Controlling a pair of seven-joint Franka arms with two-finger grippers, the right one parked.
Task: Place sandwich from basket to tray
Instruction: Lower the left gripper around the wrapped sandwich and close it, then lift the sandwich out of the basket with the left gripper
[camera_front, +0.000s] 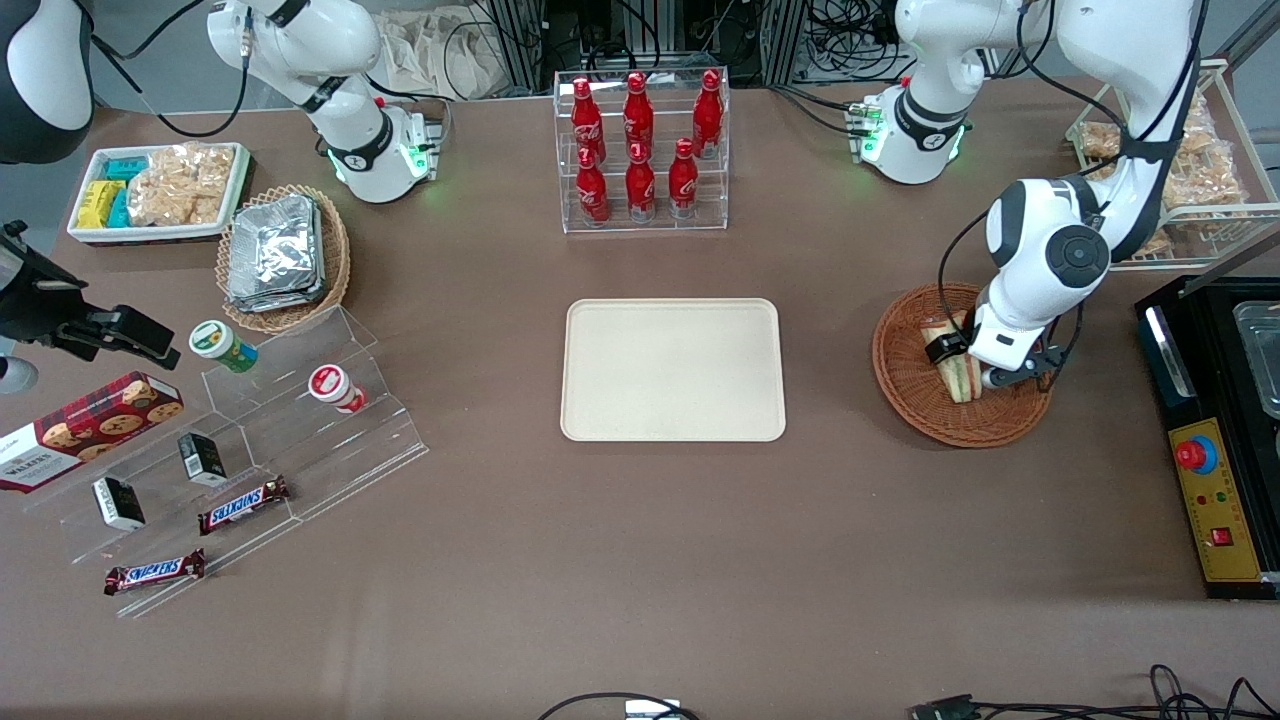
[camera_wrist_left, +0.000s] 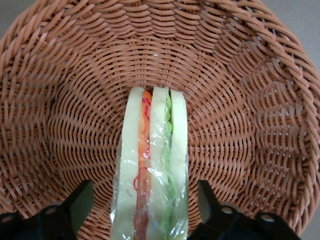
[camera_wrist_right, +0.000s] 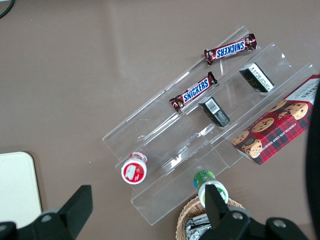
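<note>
Fingers (camera_wrist_left: 75, 207) of the gripper (camera_wrist_left: 145, 212) stand spread, one on each side of the wrapped sandwich (camera_wrist_left: 152, 165) without touching it. It lies in the round basket (camera_wrist_left: 260, 125), toward the working arm's end of the table (camera_front: 640, 560); the tray (camera_front: 672, 370) sits well apart.

Open hand (camera_wrist_left: 145, 212) astride sandwich (camera_wrist_left: 152, 165)

SNICKERS: two bar wrappers (camera_wrist_right: 230, 50) (camera_wrist_right: 194, 91) | WALKERS: red tartan cookie box (camera_front: 80, 428)
</note>
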